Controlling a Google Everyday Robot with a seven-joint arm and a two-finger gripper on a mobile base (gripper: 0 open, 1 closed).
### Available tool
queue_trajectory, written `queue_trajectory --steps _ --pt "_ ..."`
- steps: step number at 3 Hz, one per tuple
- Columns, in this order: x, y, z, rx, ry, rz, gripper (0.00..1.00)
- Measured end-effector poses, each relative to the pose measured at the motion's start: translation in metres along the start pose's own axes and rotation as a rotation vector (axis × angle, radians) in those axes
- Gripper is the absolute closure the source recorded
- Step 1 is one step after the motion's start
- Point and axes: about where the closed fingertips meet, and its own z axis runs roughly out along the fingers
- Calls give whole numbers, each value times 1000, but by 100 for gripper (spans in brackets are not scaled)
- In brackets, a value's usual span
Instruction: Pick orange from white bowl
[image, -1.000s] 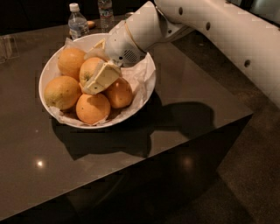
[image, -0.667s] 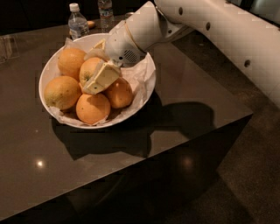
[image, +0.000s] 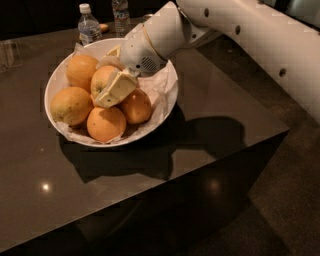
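The gripper (image: 106, 82) is reaching into the white bowl (image: 169, 85) from 2 o'clock, its fingers (image: 116, 89) clamping the orange (image: 100, 79) at the bowl's centre. The orange is round and is showing no long axis. Four other fruits (image: 70, 105) are crowding it from 4 to 11 o'clock. Bare tabletop (image: 30, 165) is lying open toward 6 o'clock, and water bottles (image: 89, 25) are standing at 12.

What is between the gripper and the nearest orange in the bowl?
Nothing: in the camera view the gripper sits right against the orange, inside the bowl.
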Motion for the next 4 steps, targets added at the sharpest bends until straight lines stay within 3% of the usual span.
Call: queue_trajectory --steps 1,2,3,4 --pt "-10 5 -13 -31 -120 -15 100" --pt "-19 34 -55 -75 -323 -37 100" --pt "-19 67 -93 -67 -478 5 100" --pt "-10 100 -121 -35 -539 70 100"
